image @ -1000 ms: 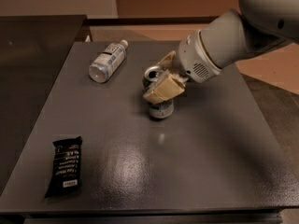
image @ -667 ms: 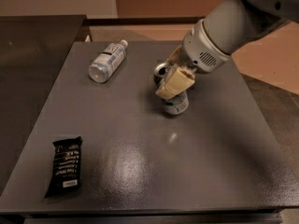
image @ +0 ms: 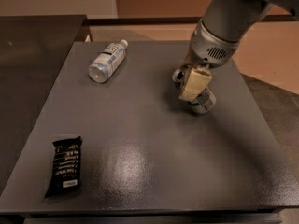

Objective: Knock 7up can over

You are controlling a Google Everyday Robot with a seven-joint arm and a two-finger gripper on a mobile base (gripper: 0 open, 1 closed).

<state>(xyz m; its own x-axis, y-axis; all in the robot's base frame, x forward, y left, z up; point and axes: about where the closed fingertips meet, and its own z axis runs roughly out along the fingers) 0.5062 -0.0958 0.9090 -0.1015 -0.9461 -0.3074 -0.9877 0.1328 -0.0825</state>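
Single camera view. The tool (image: 191,85) hangs over the right-hand rear part of the bench (image: 140,143), at the end of a thick, smooth, light-grey arm (image: 229,17) whose rounded wrist housing carries a patch of small vent slots. A cream-coloured, blocky, matte part of the tool lies across the side of the 7up can (image: 204,101) and touches it. Whether the tool is spread or pressed together cannot be told from this view.

The 7up can is a small cylinder of silvery-grey metal. It is tipped well off upright, with its round top rim pointing to the rear left and its base to the front right, low at the bench surface. The tool hides its middle.

The bench is a flat slab, dark grey, smooth, with a soft sheen towards its front.

Well apart, at the rear left, a clear plastic bottle (image: 107,62) with a white cap and a pale label lies on its side. Near the front left corner a flat, black, crinkled snack wrapper (image: 65,167) with small light print lies on the bench.
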